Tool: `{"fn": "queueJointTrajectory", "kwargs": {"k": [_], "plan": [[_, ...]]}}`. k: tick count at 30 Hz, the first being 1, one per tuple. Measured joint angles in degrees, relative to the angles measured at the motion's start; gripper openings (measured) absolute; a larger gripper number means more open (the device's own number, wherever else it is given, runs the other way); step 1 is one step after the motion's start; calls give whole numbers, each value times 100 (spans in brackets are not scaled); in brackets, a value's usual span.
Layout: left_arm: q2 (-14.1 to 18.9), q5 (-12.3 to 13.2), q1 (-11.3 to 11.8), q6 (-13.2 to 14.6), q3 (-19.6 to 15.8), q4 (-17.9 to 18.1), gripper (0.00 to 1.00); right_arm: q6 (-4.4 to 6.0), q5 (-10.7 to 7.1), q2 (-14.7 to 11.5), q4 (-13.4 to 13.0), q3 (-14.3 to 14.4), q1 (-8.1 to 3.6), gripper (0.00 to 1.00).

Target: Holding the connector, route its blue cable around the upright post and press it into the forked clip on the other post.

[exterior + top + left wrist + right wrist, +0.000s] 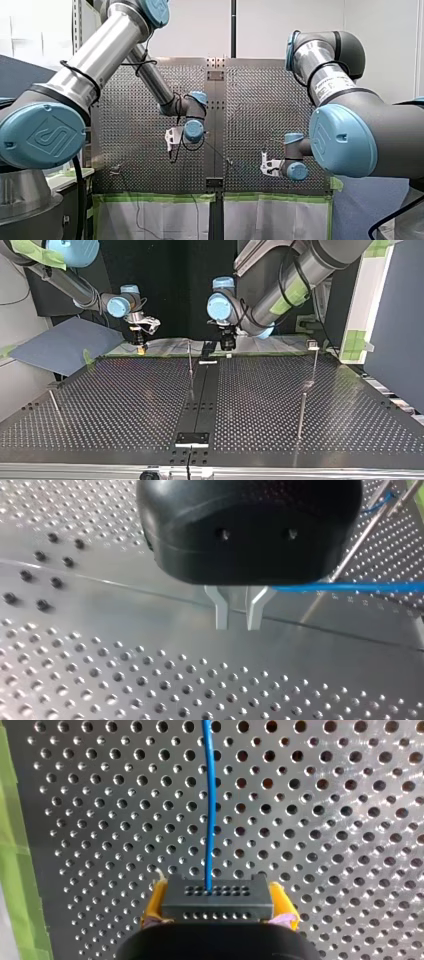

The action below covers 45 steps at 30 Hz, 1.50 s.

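So my right gripper (pixel 217 892) has the black rectangular connector with rows of tiny holes (pixel 218 906) pinched between its yellow pads (pixel 154 904), one pad snug against each short side. The thin blue cable (pixel 209 805) comes out of the connector's face and runs straight ahead of the gripper, above the perforated metal table (pixel 325 820). A strip of green tape (pixel 10 850) runs along the table's edge off to one side. In the top view that gripper hangs over the far edge at the view's left. My left gripper (pixel 227 343) is over the far edge too, near the dark centre strip (pixel 200 405), and the two are well apart. In the left wrist view the black-bodied gripper sits above the table, and the blue cable leads off sideways from right beside it, taut and level. My left gripper is not clenched on the cable, just next to it. The thin upright metal post (pixel 190 365) stands just beside the centre strip. The other thin post with a small pale fitting on top (pixel 314 360) stands well off toward the view's right, and it's too small to say if that fitting is a fork. The cable is too thin to make out in the top view, so I can't tell how it lies relative to either post.
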Motion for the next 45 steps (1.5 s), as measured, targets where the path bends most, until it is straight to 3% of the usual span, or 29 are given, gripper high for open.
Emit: {"fn": "queueJointTrajectory", "kwargs": {"k": [19, 33, 45], "plan": [[891, -327, -181, 278, -50, -436, 21, 25, -138, 1, 2, 1, -1, 9], [1584, -615, -187, 493, -50, -934, 21, 50, -230, 1, 3, 0, 28, 9], [2162, -744, -81, 537, -48, -1044, 21, 58, -273, 1, 4, 0, 47, 9]]}}
